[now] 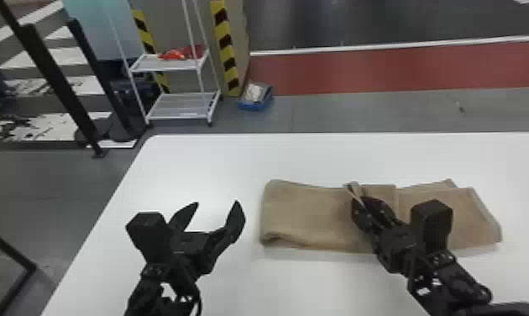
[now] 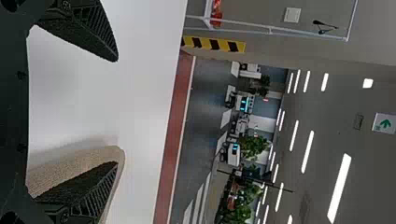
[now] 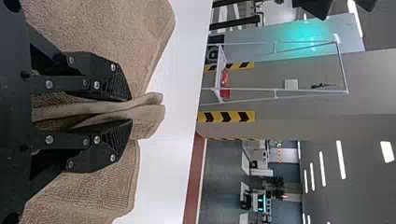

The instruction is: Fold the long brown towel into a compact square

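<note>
Grey floor (image 1: pixel 402 111) takes up the far side of the room, with a wide red strip (image 1: pixel 381 71) running across it. Next biggest is the white table (image 1: pixel 318 155); past its far left corner there's a white wire cart (image 1: pixel 179 109), and near that a small blue bin (image 1: pixel 255 105) on the floor.

So, arms: the right one slants in from the lower right corner, pointing forward and left, with its gripper (image 1: pixel 362 202) down over the middle of the towel (image 1: pixel 310 214). Left arm comes up from the bottom edge, angled forward and a bit right, and its gripper (image 1: pixel 216 203) is just beside the towel's left end.

Towel's lying folded on the right part of the table, long axis going left to right, pretty much parallel to the far edge. Its left end is a rounded fold, and the right end has a slanted edge with layers slightly offset.

Left fingers are spread wide. Right ones are pinching a bit of the towel, and in the right wrist view two layers poke out together past the tips.
</note>
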